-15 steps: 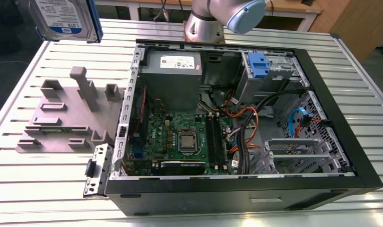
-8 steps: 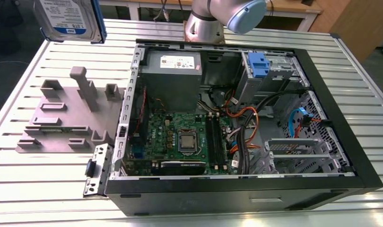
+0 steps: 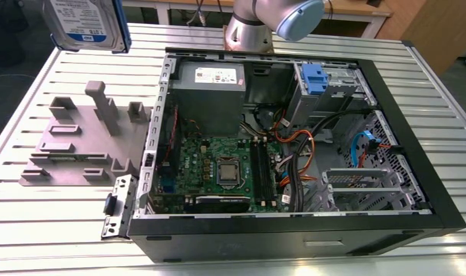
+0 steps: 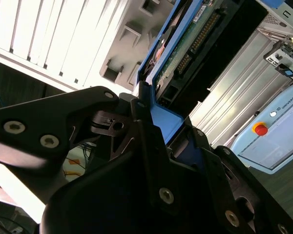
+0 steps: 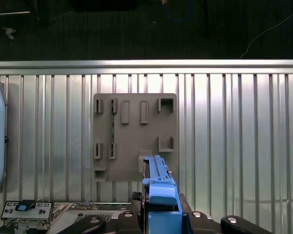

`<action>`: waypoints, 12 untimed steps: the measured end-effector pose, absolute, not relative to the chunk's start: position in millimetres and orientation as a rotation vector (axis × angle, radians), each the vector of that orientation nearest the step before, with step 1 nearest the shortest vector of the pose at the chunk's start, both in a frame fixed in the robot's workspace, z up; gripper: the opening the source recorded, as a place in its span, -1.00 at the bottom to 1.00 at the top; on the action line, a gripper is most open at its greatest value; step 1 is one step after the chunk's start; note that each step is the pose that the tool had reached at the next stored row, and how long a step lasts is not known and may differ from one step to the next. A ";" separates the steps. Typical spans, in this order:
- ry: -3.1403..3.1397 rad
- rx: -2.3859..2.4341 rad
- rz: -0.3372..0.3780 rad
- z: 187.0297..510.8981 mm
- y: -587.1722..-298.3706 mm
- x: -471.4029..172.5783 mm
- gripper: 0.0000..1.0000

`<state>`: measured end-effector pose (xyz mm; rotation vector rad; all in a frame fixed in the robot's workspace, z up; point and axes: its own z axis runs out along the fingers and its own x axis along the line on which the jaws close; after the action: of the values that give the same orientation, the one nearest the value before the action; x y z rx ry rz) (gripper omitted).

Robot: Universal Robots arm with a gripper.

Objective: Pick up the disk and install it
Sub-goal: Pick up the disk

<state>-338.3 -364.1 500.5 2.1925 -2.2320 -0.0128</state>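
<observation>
The disk (image 3: 87, 23), a silver drive with a white-and-blue label in a blue carrier, hangs high above the table's far corner at the exterior view's left. It is well above the grey holder plate (image 3: 72, 144). In both wrist views my gripper (image 5: 161, 214) (image 4: 156, 131) is shut on the disk's blue carrier (image 5: 158, 180) (image 4: 163, 122), and the drive's green circuit board (image 4: 185, 44) faces the second wrist view. In the first wrist view the holder plate (image 5: 134, 136) lies below the disk.
An open black computer case (image 3: 417, 144) lies on the slatted metal table (image 3: 49, 230), with a grey power supply (image 3: 210, 77), motherboard (image 3: 225, 167), cables and a blue bracket (image 3: 314, 77) in the drive bay. The arm's base (image 3: 252, 29) stands behind the case. A teach pendant (image 4: 273, 136) lies nearby.
</observation>
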 end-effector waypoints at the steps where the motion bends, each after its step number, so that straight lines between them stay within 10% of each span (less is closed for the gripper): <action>1: -2.232 2.193 -0.013 500.5 -364.1 -338.1 -0.27; 12: -2.232 2.193 -0.013 500.3 -364.1 -333.4 -0.27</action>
<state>-333.4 -364.1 500.3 2.1925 -2.2320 -0.0128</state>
